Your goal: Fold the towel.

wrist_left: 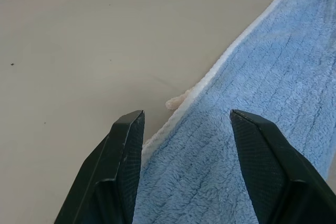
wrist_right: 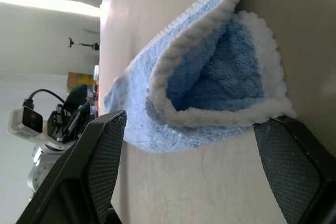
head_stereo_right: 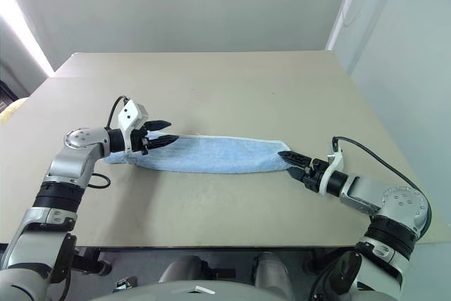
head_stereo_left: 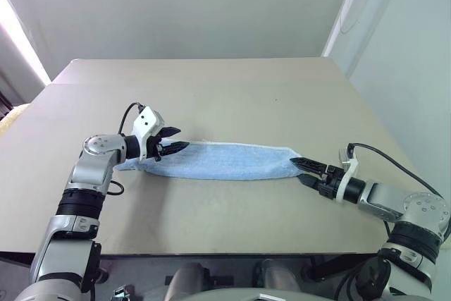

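Observation:
The light blue towel (head_stereo_left: 232,160) lies on the table as a long narrow strip running left to right, with a whitish hem along its edges. My left gripper (head_stereo_left: 180,140) hovers open over the strip's left end; in the left wrist view its fingers (wrist_left: 126,145) straddle the hemmed edge of the towel (wrist_left: 262,103) without pinching it. At the right end my right gripper (head_stereo_left: 297,170) is open and points at the towel. In the right wrist view the doubled-over end of the towel (wrist_right: 210,77) sits just ahead of the two spread fingers (wrist_right: 105,150).
The beige table (head_stereo_left: 211,89) stretches well beyond the towel towards the back and to both sides. Its front edge (head_stereo_left: 211,253) runs just below my arms. A black cable (head_stereo_left: 394,163) loops off my right wrist.

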